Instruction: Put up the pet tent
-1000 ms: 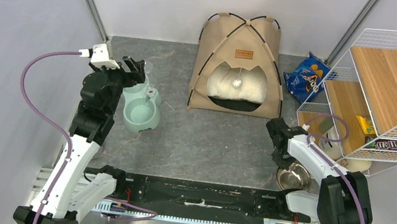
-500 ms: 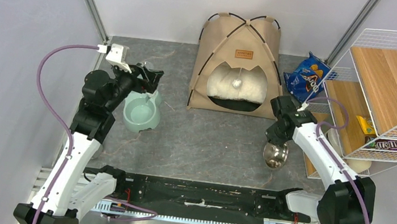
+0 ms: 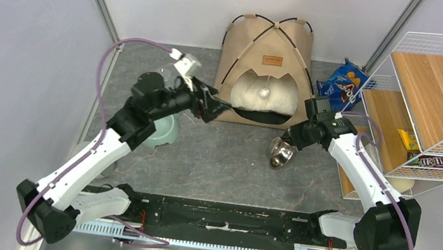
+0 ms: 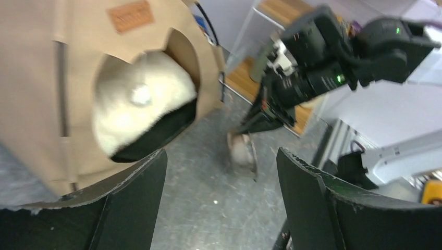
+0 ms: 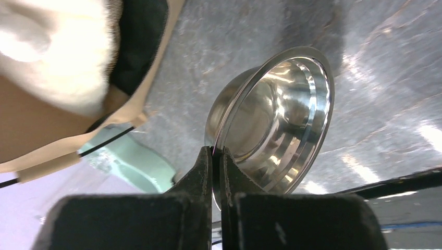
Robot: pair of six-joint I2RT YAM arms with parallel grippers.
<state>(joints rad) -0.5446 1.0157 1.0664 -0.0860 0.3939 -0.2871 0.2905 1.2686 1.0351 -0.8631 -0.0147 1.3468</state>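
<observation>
Now nearer the pet tent (image 3: 266, 48), left fingers (image 4: 130, 208) gape empty; right fingers (image 5: 200, 177) pinch the bowl (image 3: 279, 151).

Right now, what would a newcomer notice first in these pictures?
The tan pet tent stands upright at the back of the table, a fluffy white pillow filling its doorway. In front of it, the right gripper pinches the rim of a shiny, tilted steel bowl, while the left gripper hangs open near the tent's front.
</observation>
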